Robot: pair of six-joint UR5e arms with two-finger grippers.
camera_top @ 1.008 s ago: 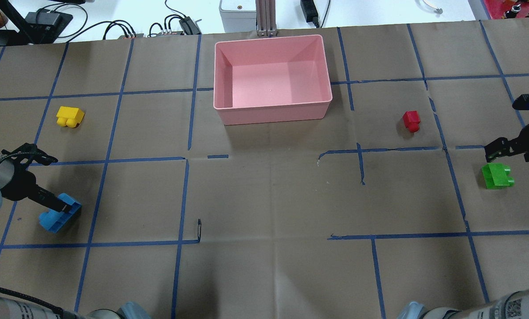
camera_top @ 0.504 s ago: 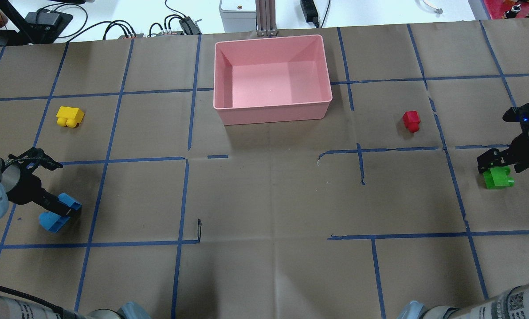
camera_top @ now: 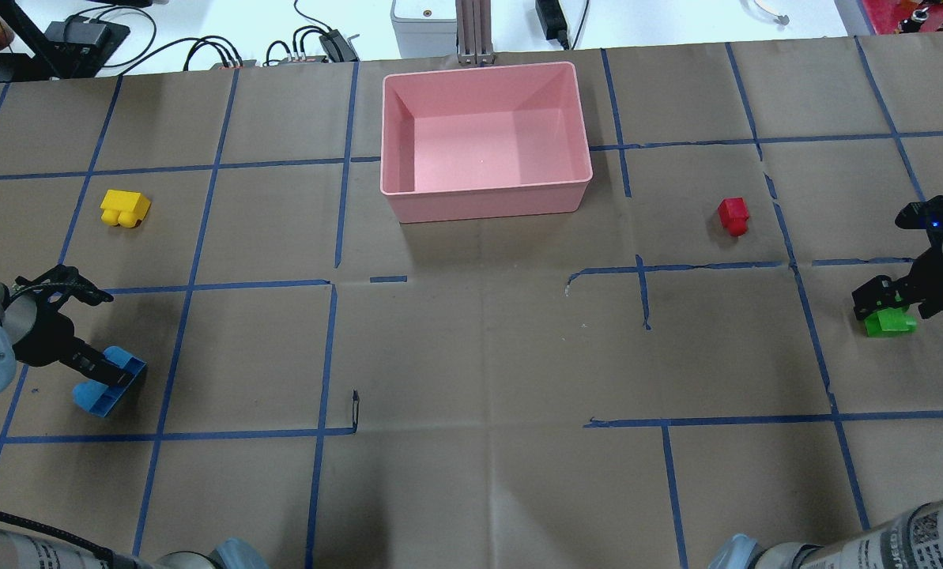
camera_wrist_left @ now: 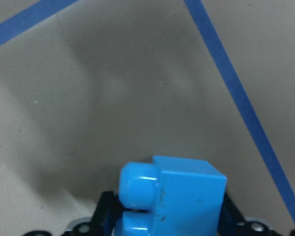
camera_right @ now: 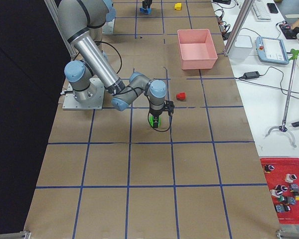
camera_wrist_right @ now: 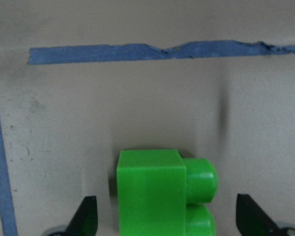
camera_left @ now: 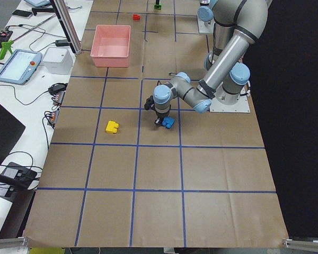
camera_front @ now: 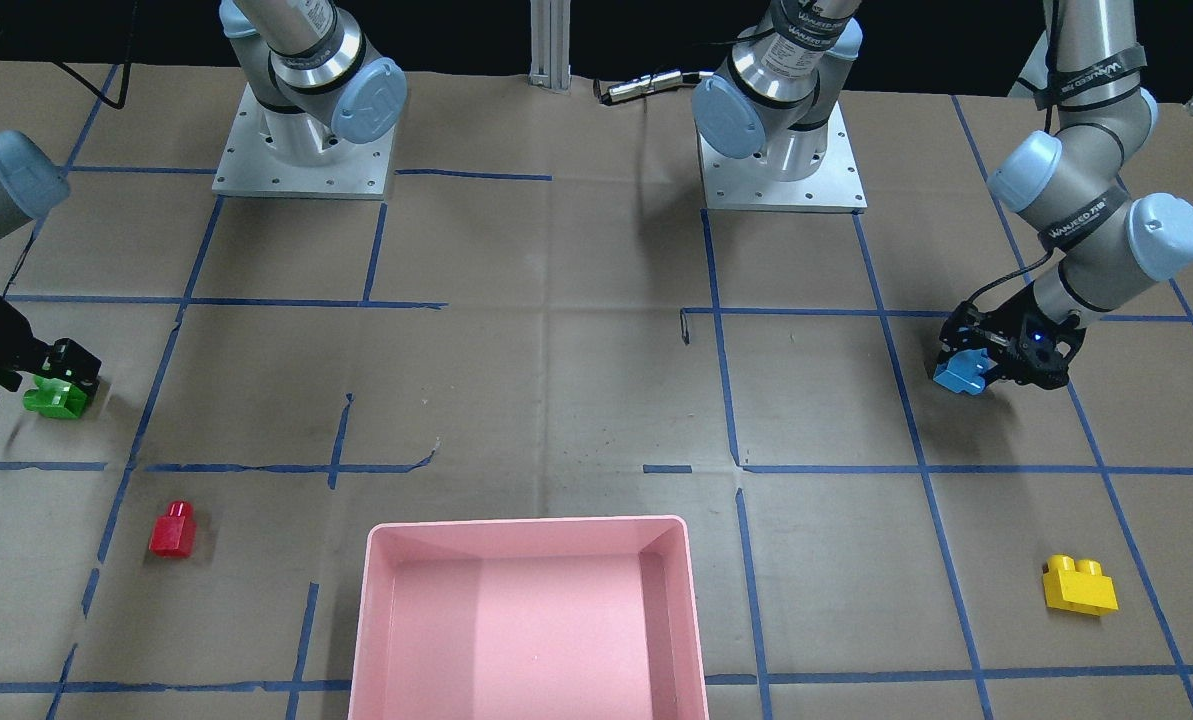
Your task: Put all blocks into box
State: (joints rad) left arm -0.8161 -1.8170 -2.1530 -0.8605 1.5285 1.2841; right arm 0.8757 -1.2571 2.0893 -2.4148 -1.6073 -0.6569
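The light-blue block (camera_top: 106, 391) lies at the table's near left, and my left gripper (camera_top: 106, 371) is starting to close on it; the left wrist view shows the block (camera_wrist_left: 182, 196) filling the gap between the black fingers. The green block (camera_top: 888, 322) lies at the far right. My right gripper (camera_top: 882, 304) is open and low around it, both fingers standing clear of the block (camera_wrist_right: 157, 191) in the right wrist view. The yellow block (camera_top: 124, 208) sits at the left and the red block (camera_top: 733, 215) at the right. The pink box (camera_top: 487, 201) stands empty at the back middle.
Cables and power units (camera_top: 84, 35) and an aluminium post (camera_top: 471, 32) lie behind the box, beyond the table's far edge. Both arm bases (camera_front: 301, 150) stand on the robot's side. Blue tape lines grid the brown paper.
My right gripper has moved down and toward the green block and now straddles it. My left gripper has settled lower on the light-blue block, which has barely shifted.
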